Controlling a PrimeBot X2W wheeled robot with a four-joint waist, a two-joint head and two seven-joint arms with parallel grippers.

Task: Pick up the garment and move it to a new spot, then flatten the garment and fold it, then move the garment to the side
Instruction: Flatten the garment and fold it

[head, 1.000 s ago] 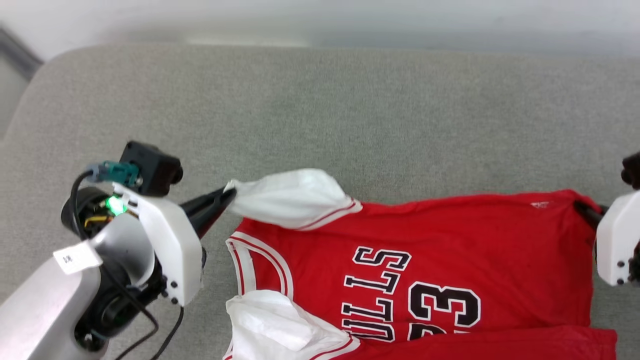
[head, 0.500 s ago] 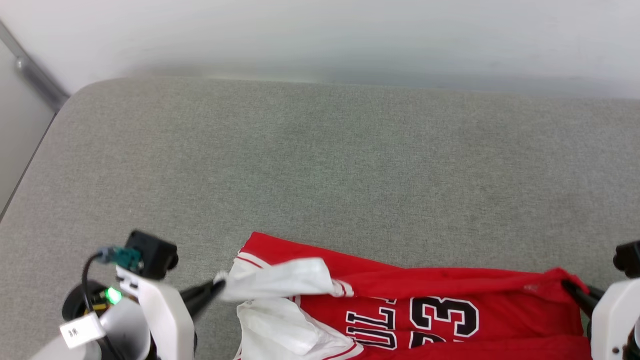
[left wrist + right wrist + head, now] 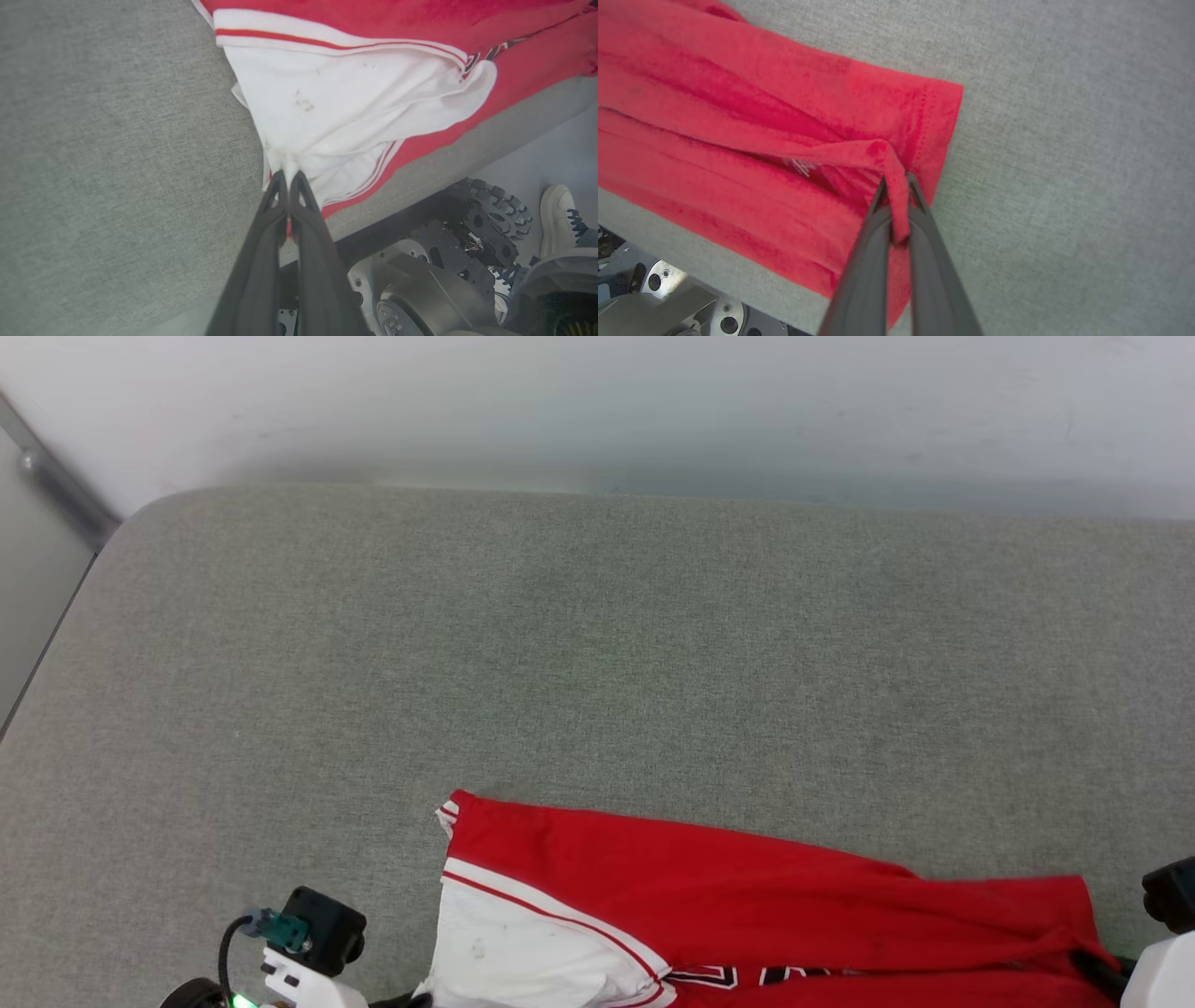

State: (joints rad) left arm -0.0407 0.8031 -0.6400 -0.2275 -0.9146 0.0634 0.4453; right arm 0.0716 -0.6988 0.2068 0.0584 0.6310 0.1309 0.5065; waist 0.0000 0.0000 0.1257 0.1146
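The main risk sits at the near edge of the grey padded surface [image 3: 597, 644]. The garment [image 3: 747, 896] lies bunched along that edge, just above the robot's wheeled base [image 3: 486, 219], and a pull toward the robot could drag cloth over the lip and let its weight slide the rest off. Both grips are thin. The left gripper [image 3: 286, 179] is clamped on a small pinch of the white sleeve [image 3: 355, 102], and the right gripper [image 3: 896, 186] is clamped on a twisted rope of red cloth beside the hem corner [image 3: 941, 107]. A sharp tug, or the two arms drawing apart unevenly, could slip either pinch free, and the slick jersey knit would probably give little warning. A fold laid down now could also trap creases under it, since the body is not flat. The garment is red and doubled over lengthwise, with long soft ridges running across it and its plain side up. The sleeve, edged with red-and-white striped trim [image 3: 327, 39], spreads at the robot's left end, and a sliver of black lettering [image 3: 747, 976] peeks out at the bottom of the head view. Whether the lower layer hangs over the edge is hard to say from these angles.
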